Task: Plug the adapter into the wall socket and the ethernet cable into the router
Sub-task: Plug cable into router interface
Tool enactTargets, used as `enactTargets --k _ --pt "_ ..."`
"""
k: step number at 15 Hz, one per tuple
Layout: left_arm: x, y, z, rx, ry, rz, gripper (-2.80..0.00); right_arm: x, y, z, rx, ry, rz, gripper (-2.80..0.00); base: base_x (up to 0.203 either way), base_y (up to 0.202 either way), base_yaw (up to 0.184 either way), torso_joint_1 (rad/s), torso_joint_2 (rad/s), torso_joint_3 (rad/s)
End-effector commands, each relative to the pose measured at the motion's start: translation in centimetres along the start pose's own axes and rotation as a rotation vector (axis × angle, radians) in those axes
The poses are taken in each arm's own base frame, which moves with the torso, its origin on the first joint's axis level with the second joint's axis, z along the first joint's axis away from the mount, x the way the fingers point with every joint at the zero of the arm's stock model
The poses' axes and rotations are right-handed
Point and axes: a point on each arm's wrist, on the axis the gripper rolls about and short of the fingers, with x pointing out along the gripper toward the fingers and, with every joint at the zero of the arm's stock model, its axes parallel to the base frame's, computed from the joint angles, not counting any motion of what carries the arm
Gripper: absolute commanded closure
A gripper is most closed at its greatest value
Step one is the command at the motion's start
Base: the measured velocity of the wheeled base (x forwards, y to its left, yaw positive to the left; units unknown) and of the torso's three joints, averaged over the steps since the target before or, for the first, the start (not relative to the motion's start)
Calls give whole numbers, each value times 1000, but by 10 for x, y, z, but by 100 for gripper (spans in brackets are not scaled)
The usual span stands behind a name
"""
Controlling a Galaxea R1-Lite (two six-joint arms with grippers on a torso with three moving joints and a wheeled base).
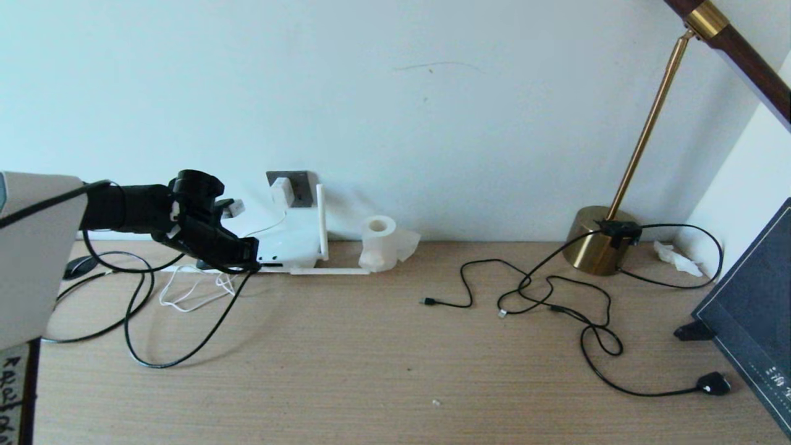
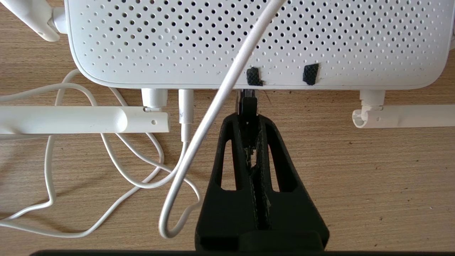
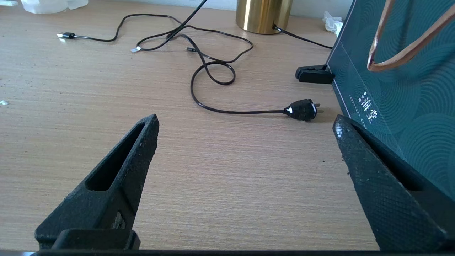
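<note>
Pinching ethernet cable (image 2: 247,106) plug at router (image 2: 256,42) port (wrist cam only).

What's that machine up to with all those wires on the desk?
It is wiring up a router that lies by the wall. Its left gripper, jaws shut on the plug of the ethernet cable, holds that plug right at a port on the router's edge. The adapter already sits in the wall socket, its white cord running across the router. The right gripper is idle, jaws open above the desk near a lamp plug.
</note>
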Motion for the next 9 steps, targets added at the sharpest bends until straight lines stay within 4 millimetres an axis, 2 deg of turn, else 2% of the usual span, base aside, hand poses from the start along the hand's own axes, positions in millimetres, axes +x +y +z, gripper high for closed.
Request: enactTargets --k 1,9 --pt "0 -1 0 1 1 -2 0 0 0 0 -1 1 1 -280 0 0 0 0 0 0" --pt "1 0 3 1 -6 1 0 0 0 0 -1 1 1 -280 0 0 0 0 0 0"
